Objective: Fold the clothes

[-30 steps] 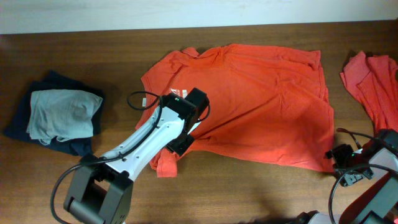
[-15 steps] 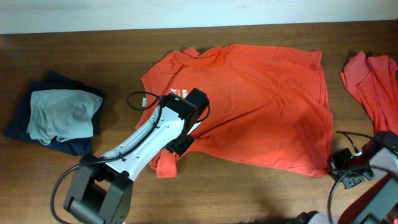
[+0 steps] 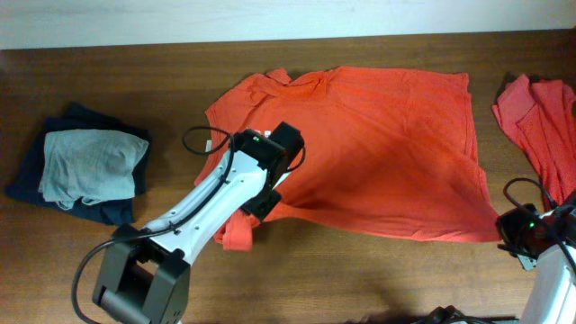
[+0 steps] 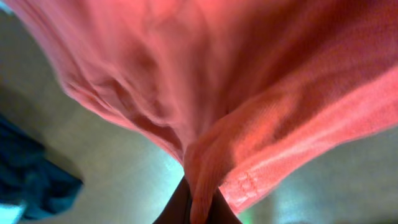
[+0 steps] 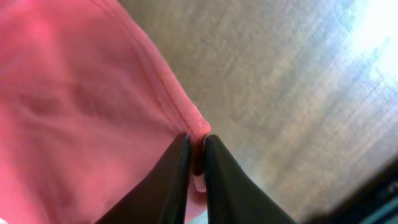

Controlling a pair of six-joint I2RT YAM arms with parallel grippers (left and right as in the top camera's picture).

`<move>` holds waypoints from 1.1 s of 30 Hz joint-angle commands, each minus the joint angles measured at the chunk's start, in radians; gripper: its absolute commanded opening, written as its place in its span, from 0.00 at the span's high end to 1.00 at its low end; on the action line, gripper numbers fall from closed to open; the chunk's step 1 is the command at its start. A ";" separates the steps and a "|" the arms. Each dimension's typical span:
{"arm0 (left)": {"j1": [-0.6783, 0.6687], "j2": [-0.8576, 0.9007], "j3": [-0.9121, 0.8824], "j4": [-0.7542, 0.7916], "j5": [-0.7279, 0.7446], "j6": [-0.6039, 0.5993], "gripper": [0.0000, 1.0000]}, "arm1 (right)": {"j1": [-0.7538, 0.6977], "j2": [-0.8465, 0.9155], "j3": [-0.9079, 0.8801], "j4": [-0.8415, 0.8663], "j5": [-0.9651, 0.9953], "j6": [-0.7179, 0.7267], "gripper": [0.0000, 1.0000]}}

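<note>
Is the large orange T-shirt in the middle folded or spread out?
Spread out: the orange T-shirt lies wide across the table, no fold made yet.

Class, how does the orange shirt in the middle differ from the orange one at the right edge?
The middle shirt lies spread out; the right shirt is bunched, cut off by the frame. The left gripper and right gripper pinch the middle shirt; neither holds the right shirt. Both are orange-red.

Overhead evenly lit, sharp; wrist views blur T-shirt (image 4: 249, 93) (too close).
</note>
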 commanded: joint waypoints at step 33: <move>0.123 0.101 0.059 0.394 -0.048 0.305 0.94 | 0.183 0.435 0.022 0.749 -0.322 0.213 0.82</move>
